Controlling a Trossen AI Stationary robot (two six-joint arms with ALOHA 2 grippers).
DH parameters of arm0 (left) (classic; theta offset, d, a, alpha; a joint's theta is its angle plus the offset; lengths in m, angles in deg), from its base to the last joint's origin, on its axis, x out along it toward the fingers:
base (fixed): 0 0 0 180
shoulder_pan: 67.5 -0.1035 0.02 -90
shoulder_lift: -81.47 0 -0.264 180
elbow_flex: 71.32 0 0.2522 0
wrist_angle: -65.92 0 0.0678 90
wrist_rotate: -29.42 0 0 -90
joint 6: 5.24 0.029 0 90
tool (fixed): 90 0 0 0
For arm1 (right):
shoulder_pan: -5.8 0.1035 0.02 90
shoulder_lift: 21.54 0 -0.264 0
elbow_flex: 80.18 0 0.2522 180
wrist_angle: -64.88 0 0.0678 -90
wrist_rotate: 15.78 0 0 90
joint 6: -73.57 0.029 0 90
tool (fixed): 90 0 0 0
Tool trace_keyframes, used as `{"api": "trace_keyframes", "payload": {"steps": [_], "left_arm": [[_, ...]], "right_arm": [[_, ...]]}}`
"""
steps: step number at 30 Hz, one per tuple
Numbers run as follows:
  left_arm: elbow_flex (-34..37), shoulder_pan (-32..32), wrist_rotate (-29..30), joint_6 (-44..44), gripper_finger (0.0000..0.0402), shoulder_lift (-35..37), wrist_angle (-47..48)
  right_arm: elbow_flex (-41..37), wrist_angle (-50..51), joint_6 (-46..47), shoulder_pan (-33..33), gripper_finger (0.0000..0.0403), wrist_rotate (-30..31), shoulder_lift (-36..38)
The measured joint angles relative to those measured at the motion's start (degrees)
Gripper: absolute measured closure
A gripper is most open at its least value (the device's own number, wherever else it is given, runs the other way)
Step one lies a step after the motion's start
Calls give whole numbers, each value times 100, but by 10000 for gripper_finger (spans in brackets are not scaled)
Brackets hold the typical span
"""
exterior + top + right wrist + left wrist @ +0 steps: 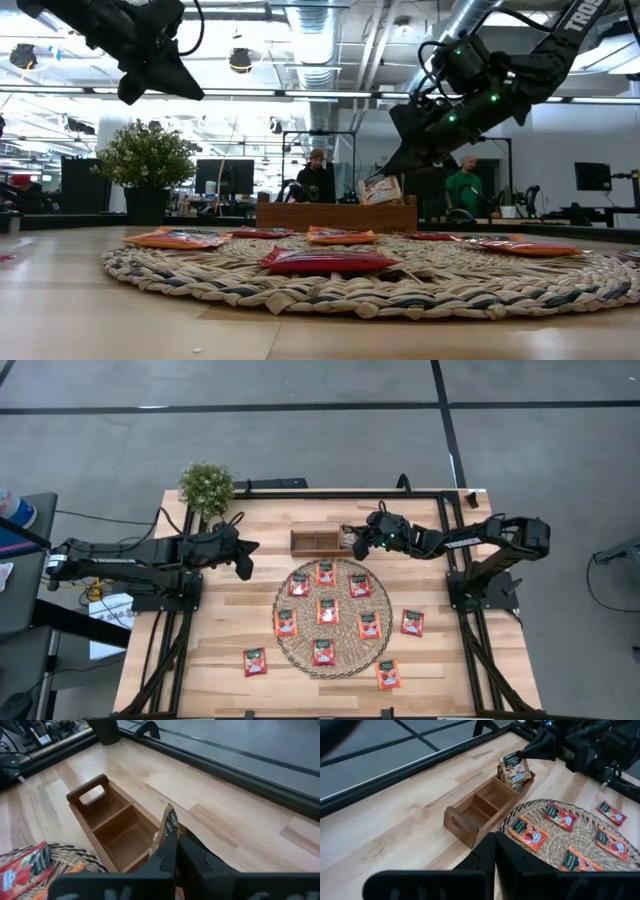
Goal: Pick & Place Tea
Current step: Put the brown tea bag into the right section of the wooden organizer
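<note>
- Nearest the low camera: a red sachet [328, 261] lying flat on the woven mat [420, 290], with more sachets behind it.
- Left gripper [243, 563] hangs over bare desk [220, 630], jaws together, empty, well apart from the tea.
- Wooden tray [487, 807]: the two compartments towards the left arm look empty.
- Right gripper [359, 545], the nearer arm, has its jaws clamped on a held sachet [514, 769], upright at the tray's end compartment; a straight release should likely drop it in.
- Three sachets lie on the desk off the mat.
</note>
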Motion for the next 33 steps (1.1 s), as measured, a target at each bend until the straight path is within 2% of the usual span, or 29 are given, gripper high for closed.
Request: {"api": "trace_keyframes", "payload": {"steps": [14,33], "left_arm": [[0,0,-1,2,401,0,4],[0,0,-1,19,401,-2,60]], "right_arm": [[2,56,-874,152,403,2,4],[7,215,-914,115,403,9,7]]}}
